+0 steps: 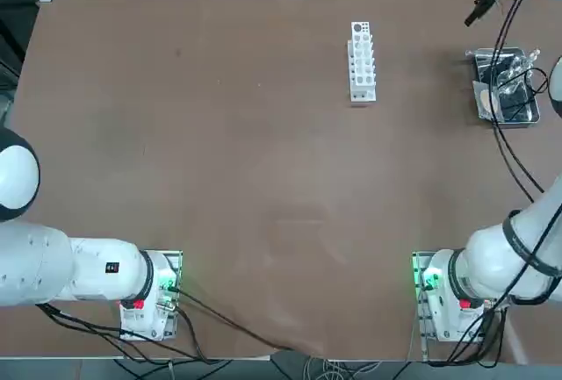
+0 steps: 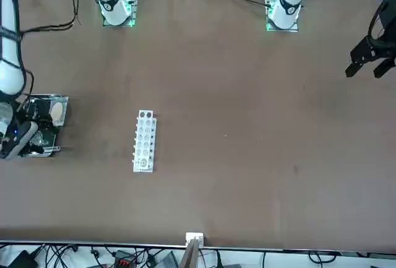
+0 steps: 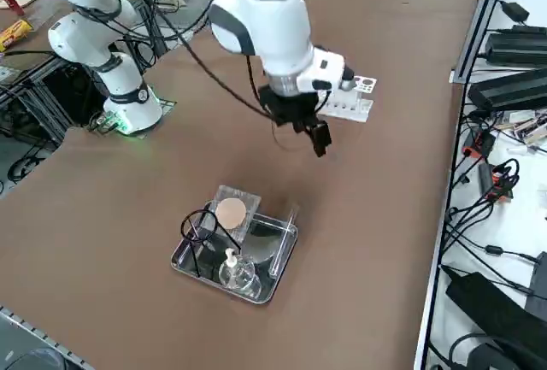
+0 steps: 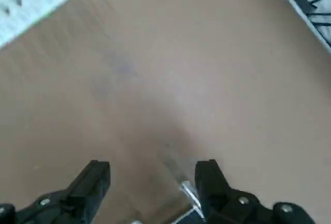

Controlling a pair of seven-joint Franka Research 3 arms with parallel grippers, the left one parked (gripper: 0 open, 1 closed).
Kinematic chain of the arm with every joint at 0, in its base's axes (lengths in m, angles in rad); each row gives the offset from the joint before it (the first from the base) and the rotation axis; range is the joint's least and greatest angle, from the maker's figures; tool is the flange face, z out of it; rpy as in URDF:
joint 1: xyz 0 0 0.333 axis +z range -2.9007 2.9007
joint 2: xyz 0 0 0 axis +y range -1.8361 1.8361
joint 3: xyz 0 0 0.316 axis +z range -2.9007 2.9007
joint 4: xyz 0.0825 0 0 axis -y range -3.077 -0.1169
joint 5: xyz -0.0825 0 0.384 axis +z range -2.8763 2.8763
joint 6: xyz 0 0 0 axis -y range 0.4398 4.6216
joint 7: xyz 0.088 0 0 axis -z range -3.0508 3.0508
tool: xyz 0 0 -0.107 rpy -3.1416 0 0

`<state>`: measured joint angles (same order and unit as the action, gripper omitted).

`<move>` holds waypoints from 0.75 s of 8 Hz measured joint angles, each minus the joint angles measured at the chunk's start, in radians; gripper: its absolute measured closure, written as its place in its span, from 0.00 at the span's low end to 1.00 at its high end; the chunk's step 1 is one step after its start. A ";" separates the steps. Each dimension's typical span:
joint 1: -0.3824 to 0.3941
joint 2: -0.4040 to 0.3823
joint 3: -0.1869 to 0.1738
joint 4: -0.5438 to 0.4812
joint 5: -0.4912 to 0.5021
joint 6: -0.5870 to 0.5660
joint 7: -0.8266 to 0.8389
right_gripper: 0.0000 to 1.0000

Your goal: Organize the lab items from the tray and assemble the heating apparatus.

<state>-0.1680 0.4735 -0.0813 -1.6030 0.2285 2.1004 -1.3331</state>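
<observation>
The right gripper [image 3: 318,138] hangs empty, jaws spread, above bare surface with the tray [image 3: 278,273] just below and ahead. Inside, burner [image 3: 235,270], tripod [image 3: 200,226] and mesh [image 3: 231,213] crowd together; a descending finger could topple the glass.

Even, diffuse overhead light covers the brown table [image 1: 263,178]; shadows are faint, with only a short soft one beside the white test-tube rack [image 1: 362,60]. Glare glints off the rim of the steel tray [image 3: 278,263] and the glass burner [image 3: 237,272] inside it. Green status lights glow at the arm bases. The wrist view is soft and blurred; the right gripper [image 4: 152,185], fingers spread, looks sharper, and the rack corner there is washed out
</observation>
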 joint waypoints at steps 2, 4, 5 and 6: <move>-0.026 0.048 0.000 0.001 0.000 0.039 -0.182 0.00; -0.057 0.084 0.000 0.001 0.002 0.049 -0.331 0.00; -0.067 0.097 0.000 0.001 0.002 0.050 -0.382 0.01; -0.076 0.107 0.000 0.001 0.002 0.052 -0.437 0.04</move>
<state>-0.2440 0.5805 -0.0808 -1.6021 0.2306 2.1528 -1.7700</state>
